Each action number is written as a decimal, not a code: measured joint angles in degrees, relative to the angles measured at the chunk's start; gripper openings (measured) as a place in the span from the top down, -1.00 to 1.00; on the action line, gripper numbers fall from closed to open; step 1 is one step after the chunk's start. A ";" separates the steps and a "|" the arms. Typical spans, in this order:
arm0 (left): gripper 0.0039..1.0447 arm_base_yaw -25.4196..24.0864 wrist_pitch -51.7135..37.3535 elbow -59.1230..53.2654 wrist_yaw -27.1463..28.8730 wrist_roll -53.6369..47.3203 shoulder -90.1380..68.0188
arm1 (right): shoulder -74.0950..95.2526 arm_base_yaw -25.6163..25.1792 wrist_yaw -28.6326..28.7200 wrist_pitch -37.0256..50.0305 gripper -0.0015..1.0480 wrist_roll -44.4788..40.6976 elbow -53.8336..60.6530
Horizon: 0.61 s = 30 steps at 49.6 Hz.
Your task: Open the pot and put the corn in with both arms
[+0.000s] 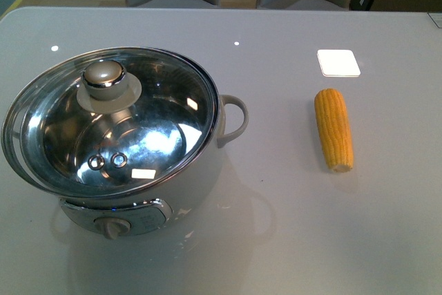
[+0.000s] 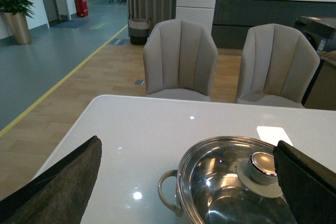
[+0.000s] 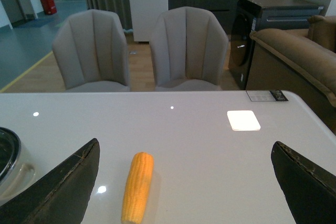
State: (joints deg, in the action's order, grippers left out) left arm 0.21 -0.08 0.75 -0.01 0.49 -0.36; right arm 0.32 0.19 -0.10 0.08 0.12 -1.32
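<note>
The white pot (image 1: 179, 191) stands at the front left of the table, its steel-rimmed glass lid (image 1: 110, 119) on it with a grey knob (image 1: 104, 74). The corn (image 1: 334, 129) lies on the table to the right of the pot, apart from it. Neither arm shows in the front view. In the left wrist view my left gripper (image 2: 189, 182) is open, with the lid (image 2: 231, 182) and its knob (image 2: 261, 163) between and beyond the fingers. In the right wrist view my right gripper (image 3: 184, 182) is open and empty above the table, with the corn (image 3: 137, 186) ahead near one finger.
A white square reflection (image 1: 338, 62) lies behind the corn. The pot has a pale loop handle (image 1: 235, 119) on its right side and a front knob (image 1: 112, 226). Two grey chairs (image 2: 180, 59) stand beyond the table's far edge.
</note>
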 joint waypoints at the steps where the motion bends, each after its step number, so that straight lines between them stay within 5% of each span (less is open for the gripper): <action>1: -0.88 0.00 0.00 0.00 0.00 0.00 0.00 | 0.00 0.00 0.00 0.00 -0.83 0.00 0.00; 30: -0.88 0.00 0.00 0.00 0.00 0.00 0.00 | 0.00 0.00 0.00 0.00 -0.83 0.00 0.00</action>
State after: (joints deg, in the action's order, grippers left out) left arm 0.21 -0.08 0.75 -0.01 0.49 -0.36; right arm 0.32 0.19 -0.10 0.08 0.12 -1.32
